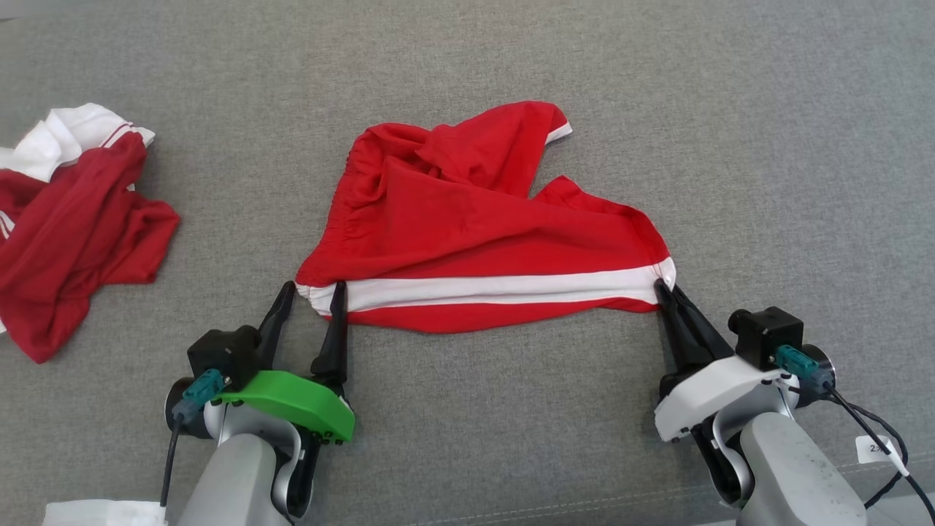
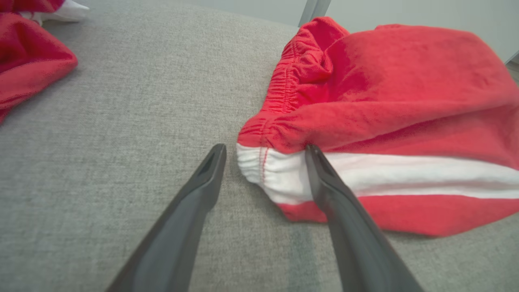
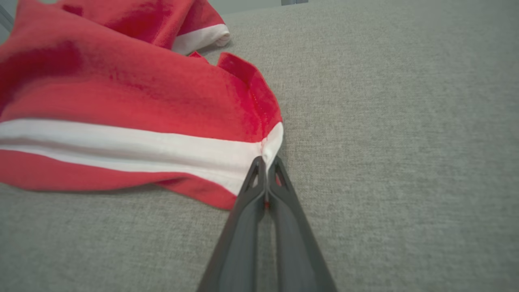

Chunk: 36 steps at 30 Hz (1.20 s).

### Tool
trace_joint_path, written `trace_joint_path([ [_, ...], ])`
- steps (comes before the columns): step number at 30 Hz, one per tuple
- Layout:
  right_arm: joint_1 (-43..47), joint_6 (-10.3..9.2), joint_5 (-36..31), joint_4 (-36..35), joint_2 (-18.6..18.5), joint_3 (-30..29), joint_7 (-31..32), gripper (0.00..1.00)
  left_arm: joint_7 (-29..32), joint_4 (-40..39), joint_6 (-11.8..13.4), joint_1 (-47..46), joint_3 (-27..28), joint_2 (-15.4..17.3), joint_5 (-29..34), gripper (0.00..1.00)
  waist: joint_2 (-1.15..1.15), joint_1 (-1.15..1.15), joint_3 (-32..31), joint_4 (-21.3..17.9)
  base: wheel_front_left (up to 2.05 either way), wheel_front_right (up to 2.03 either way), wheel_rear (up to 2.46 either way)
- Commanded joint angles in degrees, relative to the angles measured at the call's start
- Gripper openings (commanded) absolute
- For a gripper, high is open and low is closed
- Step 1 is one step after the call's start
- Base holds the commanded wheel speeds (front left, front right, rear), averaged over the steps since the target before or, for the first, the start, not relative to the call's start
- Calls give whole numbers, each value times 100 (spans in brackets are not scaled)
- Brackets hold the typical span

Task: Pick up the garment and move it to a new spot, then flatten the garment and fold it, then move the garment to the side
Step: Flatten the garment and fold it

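The left gripper [image 1: 314,286] stands open at the near left corner of the red shorts [image 1: 467,219], gripping nothing. The left wrist view shows more: the waistband [image 2: 284,97] corner sits between the spread fingers, one finger [image 2: 324,178] lying over the white stripe [image 2: 405,174]. The right gripper [image 1: 661,283] is clenched on the shorts' near right corner; its wrist view shows the tips [image 3: 265,160] pinching the white hem. The shorts lie crumpled in the middle of the grey fabric surface [image 1: 767,146]. Another dark red and white garment [image 1: 73,219] lies at the left edge
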Motion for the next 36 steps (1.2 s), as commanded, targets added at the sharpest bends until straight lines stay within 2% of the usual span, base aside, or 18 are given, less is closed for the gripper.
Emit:
trace_joint_path([
  [1, -55, -8, -15, -12, 1, 9, -2, 0, -3, 27, -14, -72, -8, 76, -23, 100, 0, 0, 64, -63, 0, 0, 0],
  [10, -120, -9, 46, -23, -15, 78, -2, 0, -1, 207, -15, -201, 12, 152, -238, 100, 0, 0, 144, -194, 0, 0, 0],
  [11, -108, -8, 49, -17, -18, 64, -2, 0, -1, 195, -15, -144, -4, 152, -256, 69, 0, 0, 134, -195, 0, 0, 0],
  [12, -92, -9, 57, -10, -24, 45, -2, 0, -1, 180, -16, -98, 5, 164, -216, 50, 0, 0, 121, -188, 0, 0, 0],
  [13, -76, -8, 62, -7, -33, 20, -2, 0, -1, 170, -16, -67, 63, 170, -147, 49, 0, 0, 112, -168, 0, 0, 0],
  [14, -63, -8, 58, -8, -27, 4, -2, 0, -1, 199, -15, -21, 94, 161, -105, 36, 0, 0, 97, -152, 0, 0, 0],
  [15, -52, -8, 54, -6, -23, -6, -2, 0, -1, 163, -15, -10, 101, 135, -48, 5, 0, 0, 87, -143, 0, 0, 0],
  [16, -44, -9, 46, 0, -28, -26, -2, 0, -1, 133, -15, -7, 156, 115, -2, 0, 0, 0, 67, -127, 0, 0, 0],
  [20, -11, -8, 62, 26, 22, -39, -2, 0, -3, -54, -8, 209, 167, 59, 116, 0, 0, 0, -127, -122, 0, 0, 0],
  [30, 541, -8, 268, -122, 176, -188, -3, 0, -3, -414, -8, 1064, -13, 148, 17, 0, 0, 0, -1488, -187, 0, 0, 0],
  [36, 522, -8, 402, -490, 230, -303, -3, 0, -3, -650, -9, 875, -274, 286, -179, 0, 0, 0, -1622, -200, 0, 0, 0],
])
